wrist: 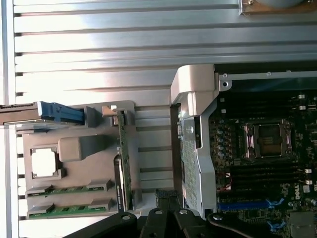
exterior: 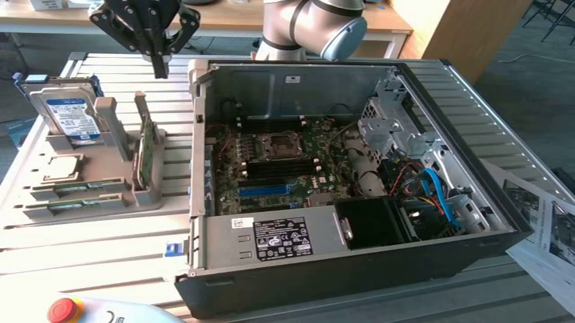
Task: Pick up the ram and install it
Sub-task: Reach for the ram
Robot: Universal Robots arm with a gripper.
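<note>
Red stop button (exterior: 64, 308) right up front, on the near side of the open computer case (exterior: 269, 286). The gripper (exterior: 160, 67) hangs high off the case's far corner, toward the exterior view's left, fingers pinched together on nothing.

From the exterior view we get the arm's grey joint (exterior: 314, 23) behind the case and loose papers (exterior: 548, 229) off the case's side at the exterior view's right. The wrist view looks straight down on the grey tray (wrist: 89, 148) just beside the case, and that is where the ram lies. One ram stick (wrist: 68, 189) lies flat in its slot and a second ram stick (wrist: 67, 208) sits parallel beside it, both at the tray's near end in the exterior view and well apart from the gripper.

Everything sits on a slatted metal table (exterior: 90, 249), with a wooden desk (exterior: 225, 23) behind the case.

Counting up: two ram sticks, one hard drive (exterior: 70, 114) standing upright, one processor chip (exterior: 58, 167), and one taller green card (exterior: 145, 158) on edge nearest the case. Inside the case there is one blue slot (exterior: 268, 190) on the motherboard.
</note>
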